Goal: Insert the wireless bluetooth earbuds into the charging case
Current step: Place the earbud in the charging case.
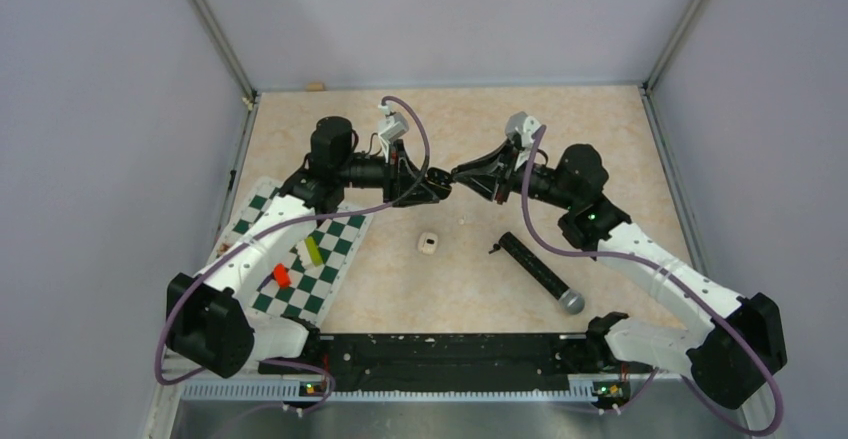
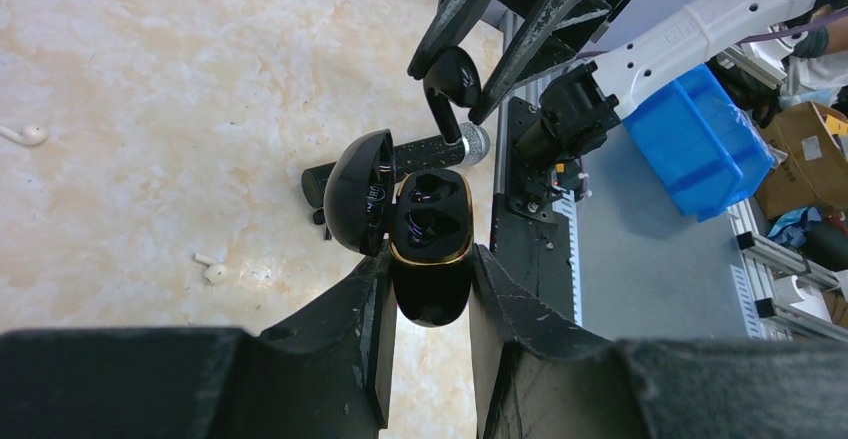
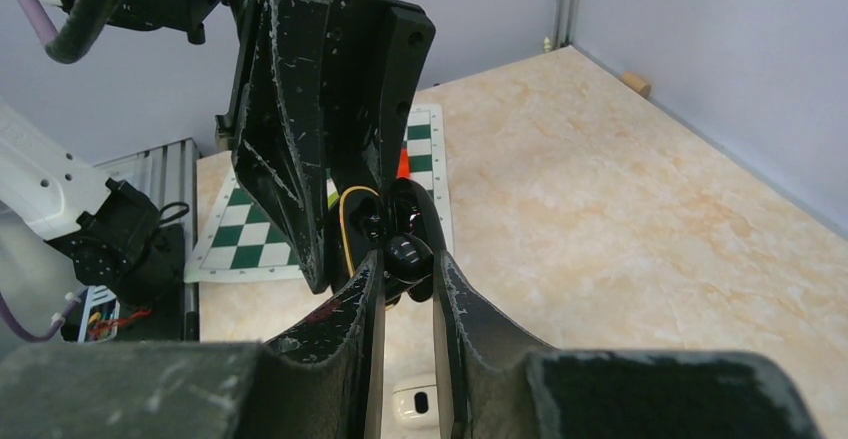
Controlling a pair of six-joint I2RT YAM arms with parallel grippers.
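Observation:
My left gripper is shut on the black charging case, which has a gold rim. Its lid hangs open to the left and both sockets show. Just above the case hangs a dark earbud, with my right gripper shut on it and its stem pointing down at the case. In the right wrist view the earbud sits just in front of the gold rim. The two grippers meet tip to tip over mid-table. Two whitish earbuds lie loose on the table.
A black microphone lies at the near right. A small white case sits on the table below the grippers. A green-and-white chequered mat at the left carries a red block and a yellow-green block.

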